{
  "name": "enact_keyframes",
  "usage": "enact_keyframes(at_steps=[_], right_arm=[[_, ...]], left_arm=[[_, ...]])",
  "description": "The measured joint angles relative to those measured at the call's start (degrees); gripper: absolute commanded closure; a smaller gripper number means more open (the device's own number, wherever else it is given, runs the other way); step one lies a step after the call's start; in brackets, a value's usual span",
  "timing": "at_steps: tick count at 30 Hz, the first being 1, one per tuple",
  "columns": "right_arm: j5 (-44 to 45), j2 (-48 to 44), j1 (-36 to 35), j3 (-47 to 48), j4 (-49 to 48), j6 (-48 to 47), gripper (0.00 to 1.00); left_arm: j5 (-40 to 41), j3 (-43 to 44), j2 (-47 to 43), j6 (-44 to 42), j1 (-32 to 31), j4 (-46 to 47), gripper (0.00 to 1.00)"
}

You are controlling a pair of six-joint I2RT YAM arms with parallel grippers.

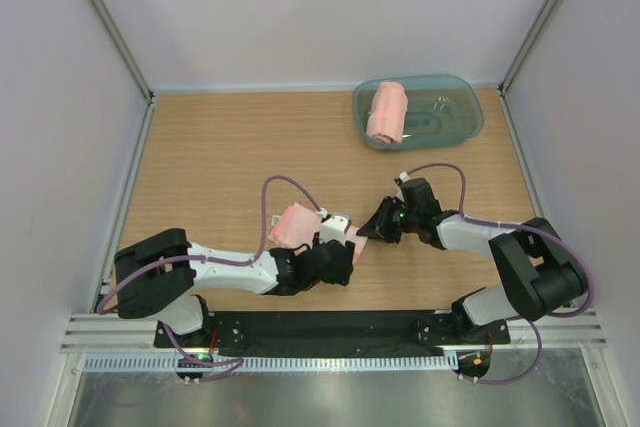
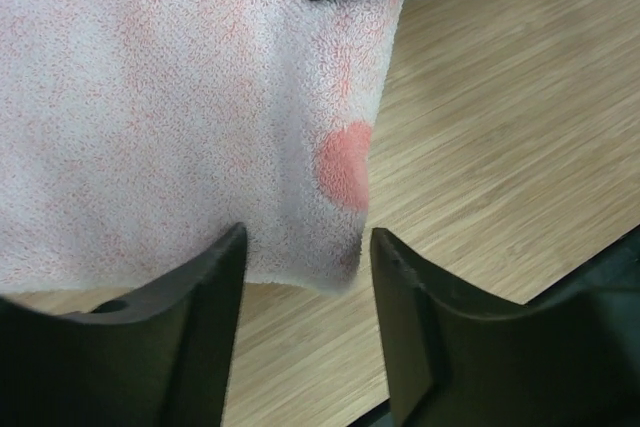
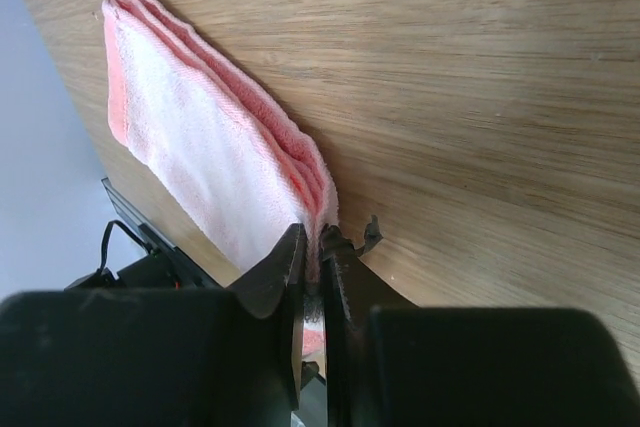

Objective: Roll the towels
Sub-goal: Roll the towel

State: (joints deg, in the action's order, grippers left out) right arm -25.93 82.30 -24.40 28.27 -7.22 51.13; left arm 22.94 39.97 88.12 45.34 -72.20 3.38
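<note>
Two sets: R fingers [image 3: 285,267] pinched shut on folded towel [image 3: 200,147] edge, L fingers [image 2: 205,297] half-open, straddling it.

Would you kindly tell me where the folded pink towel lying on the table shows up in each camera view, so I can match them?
Top external: the folded towel lies left of centre, a little below the middle.
Left wrist: it fills the upper left.
Right wrist: it runs from the upper left to the bottom centre, where the right gripper pinches its end.
Shared landmark: the wooden table under it, whose grain shows in all three views.
</note>
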Motion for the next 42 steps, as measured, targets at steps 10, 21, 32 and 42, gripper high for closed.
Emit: enact_keyframes(at_steps=[10,21,32,42], right_arm=[[0.20,-0.26,-0.02,1.73,5.97,-0.46,0.93],[-0.74,-0.17,-0.02,9.46,16.13,-1.90,0.93],[-2.51,-0.17,-0.02,9.77,18.51,-1.92,0.94],[-2.60,-0.13,0.20,10.19,20.81,-4.28,0.81]], left_arm=[[10.40,12.61,4.13,-3.37,-6.64,-14.58,0.31],[20.26,22.99,16.00,-7.10,-12.00,-25.33,0.36],[21.31,19.39,17.35,-6.73,-12.00,-22.29,0.74],[21.44,14.38,13.09,-6.43,-11.76,-19.21,1.00]])
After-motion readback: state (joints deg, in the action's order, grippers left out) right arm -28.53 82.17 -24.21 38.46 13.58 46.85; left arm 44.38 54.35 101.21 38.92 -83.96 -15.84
